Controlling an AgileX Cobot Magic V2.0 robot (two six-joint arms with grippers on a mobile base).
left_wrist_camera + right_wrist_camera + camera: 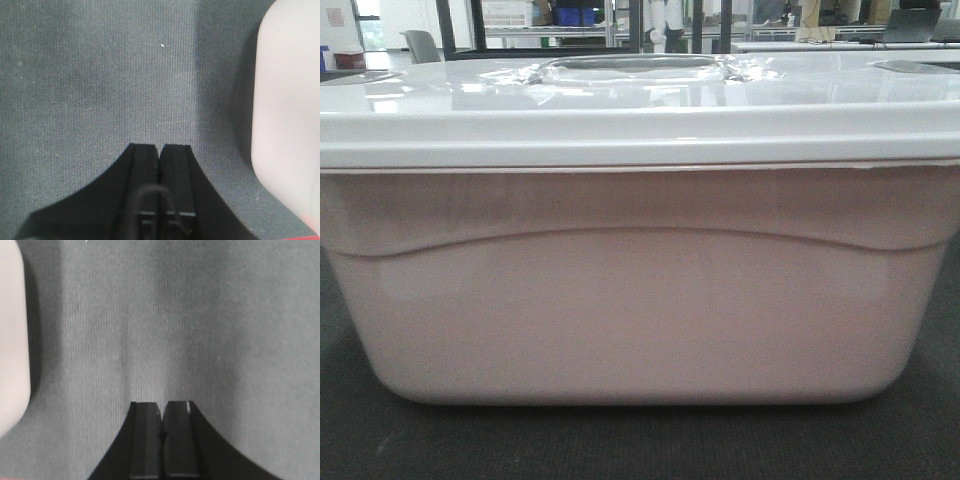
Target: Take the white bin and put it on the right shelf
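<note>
White bin (640,300), lidded, sitting on a dark grey mat (380,440).
A pale pinkish translucent tub with rounded corners and tapering walls is filling the front view, its glossy white lid (620,105) with a recessed handle overhanging the rim. Bare mat is lying open along the near side and beyond both ends. Off the left end, the left gripper (159,150) is pointing at the mat, fingers pressed together on nothing, the bin's rounded corner standing apart at its right. Off the right end, the right gripper (161,407) is pointing likewise, fingers pressed together and empty, the bin lying apart at its left.
</note>
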